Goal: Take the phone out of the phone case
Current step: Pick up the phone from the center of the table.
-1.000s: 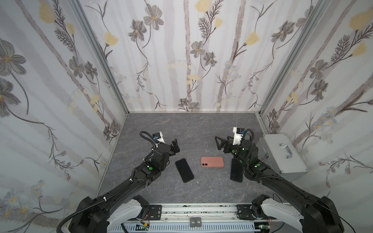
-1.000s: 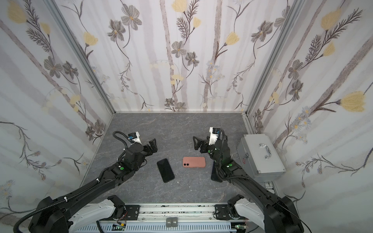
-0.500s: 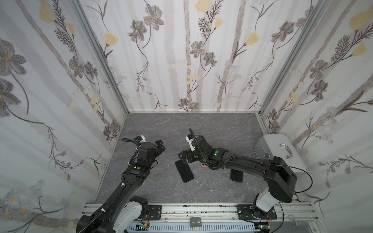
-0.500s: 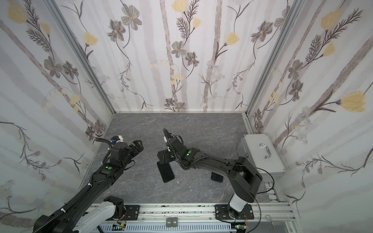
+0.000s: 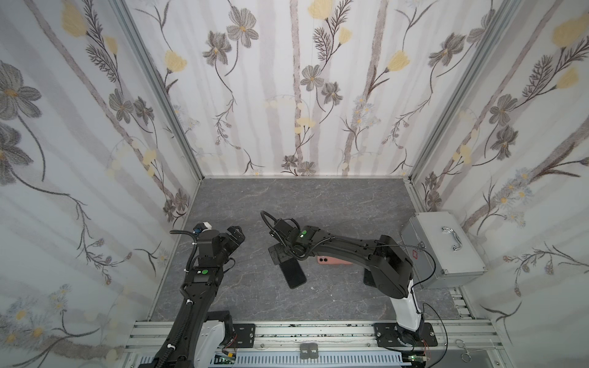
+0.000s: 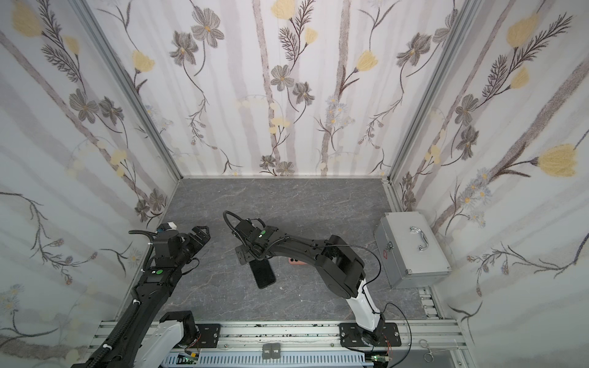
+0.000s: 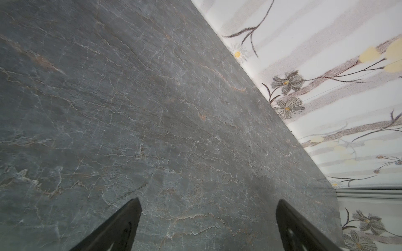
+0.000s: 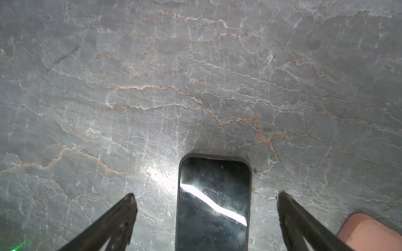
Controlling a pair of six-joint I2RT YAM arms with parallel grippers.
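Phone (image 8: pixel 214 204) flat on the table (image 8: pixel 195 76), screen up, between the spread fingers of the right gripper (image 8: pixel 206 195).

The phone is a black slab with rounded corners and a glossy screen catching a bright streak of light; its long axis runs straight out ahead of the gripper, the short end pointing away. Neither finger (image 8: pixel 128 206) touches it, so the gripper is released and holds nothing. A pink case (image 8: pixel 369 232) lies just beyond one finger. The left gripper (image 7: pixel 208 208) hangs spread and empty over bare table, well apart from the phone.
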